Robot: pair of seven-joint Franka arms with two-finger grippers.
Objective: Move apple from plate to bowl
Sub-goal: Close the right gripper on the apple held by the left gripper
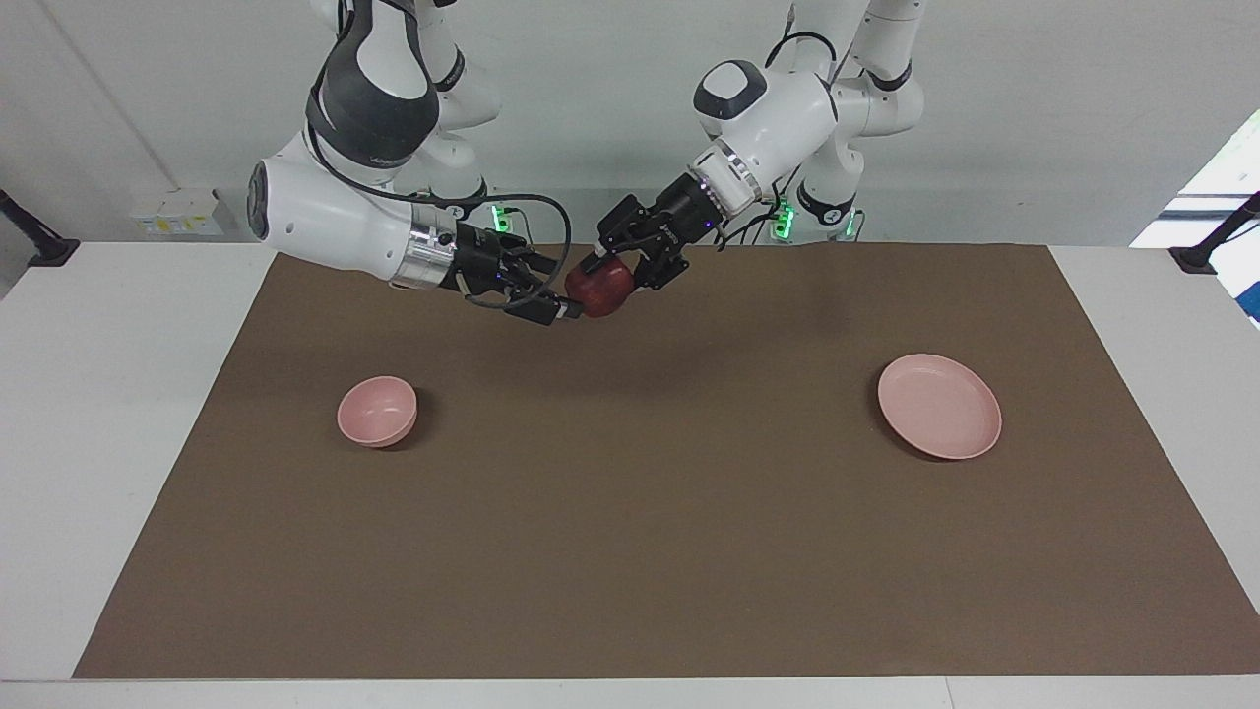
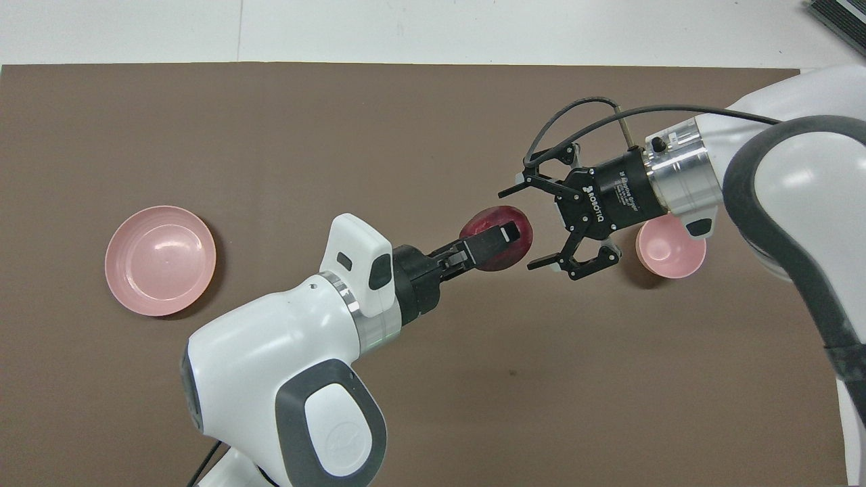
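Observation:
The dark red apple hangs in the air over the brown mat, about midway between the two arms' bases. My left gripper is shut on it, with one finger lying across its top. My right gripper faces it with its fingers spread open, and their tips flank the apple's end. I cannot tell whether they touch it. The pale pink plate lies bare toward the left arm's end. The small pink bowl stands toward the right arm's end, partly under the right wrist in the overhead view.
A brown mat covers most of the white table. Plate and bowl lie about the same distance from the robots, far apart. Both arms reach in over the mat's strip nearest the robots.

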